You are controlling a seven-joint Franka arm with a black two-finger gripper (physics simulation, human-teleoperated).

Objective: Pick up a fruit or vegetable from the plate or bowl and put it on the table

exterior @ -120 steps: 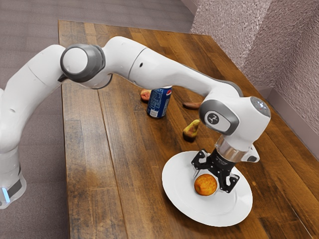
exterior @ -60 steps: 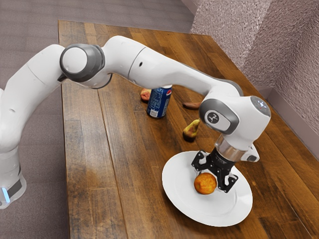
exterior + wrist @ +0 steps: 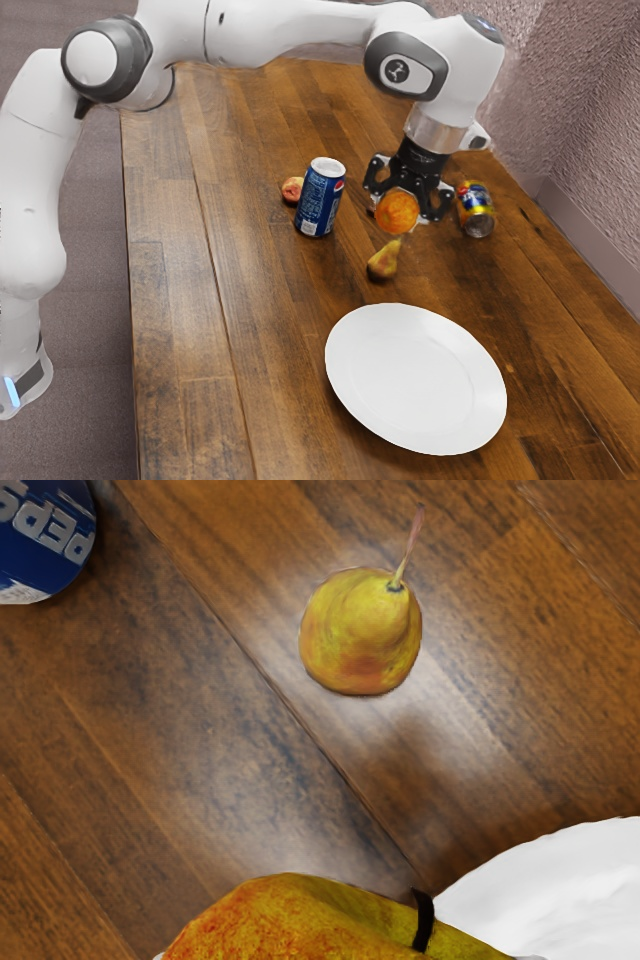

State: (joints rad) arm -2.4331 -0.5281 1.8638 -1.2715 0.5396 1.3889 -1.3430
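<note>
High over the table, the gripper (image 3: 408, 205) is shut on an orange-yellow round fruit (image 3: 397, 213), one finger on either side of it. In the wrist view the held fruit (image 3: 300, 920) has a red-orange and yellow skin and a dark stem. The white plate (image 3: 415, 380) lies below, its surface bare; part of the plate (image 3: 570, 890) also appears in the wrist view. The wooden table (image 3: 240, 300) extends under the hand.
A pear (image 3: 383, 262) rests on the table between the raised fruit and the plate. A blue Pepsi can (image 3: 319, 198) stands upright, with a reddish fruit (image 3: 291, 190) behind it. Beyond the gripper is a blue-yellow can (image 3: 476, 209).
The hand has risen off the plate and moved away from it, carrying the round fruit. The blue-yellow can has come into view; the pear has stayed put.
</note>
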